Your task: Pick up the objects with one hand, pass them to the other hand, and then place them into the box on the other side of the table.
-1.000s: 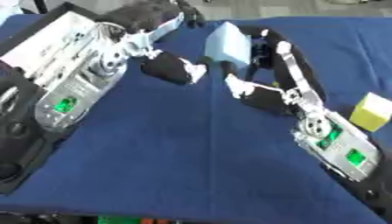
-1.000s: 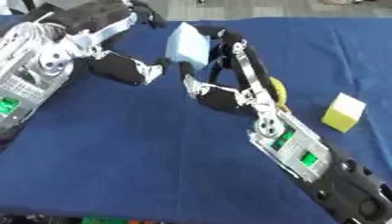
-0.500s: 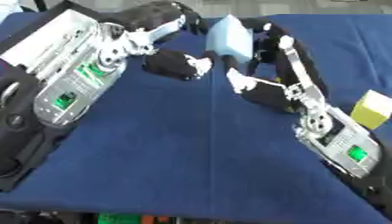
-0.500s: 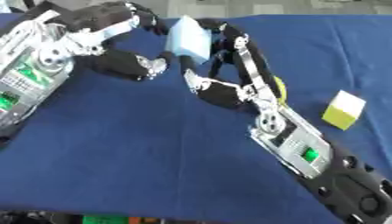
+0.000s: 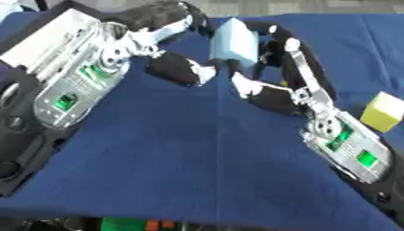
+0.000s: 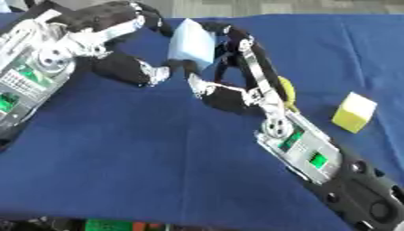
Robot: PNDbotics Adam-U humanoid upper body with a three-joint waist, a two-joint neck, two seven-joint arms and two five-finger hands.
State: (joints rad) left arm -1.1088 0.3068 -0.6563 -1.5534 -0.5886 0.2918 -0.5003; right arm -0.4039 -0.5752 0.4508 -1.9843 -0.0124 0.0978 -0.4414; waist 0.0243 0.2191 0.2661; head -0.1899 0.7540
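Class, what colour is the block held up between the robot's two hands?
Light blue; the block shows best in the left eye view.

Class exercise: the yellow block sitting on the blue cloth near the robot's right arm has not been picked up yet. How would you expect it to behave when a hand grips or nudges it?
The yellow block looks boxy with flat faces, so it would probably slide or tip on the blue cloth, not roll. Its straight edges suggest it is stiff. Its weight cannot be judged.
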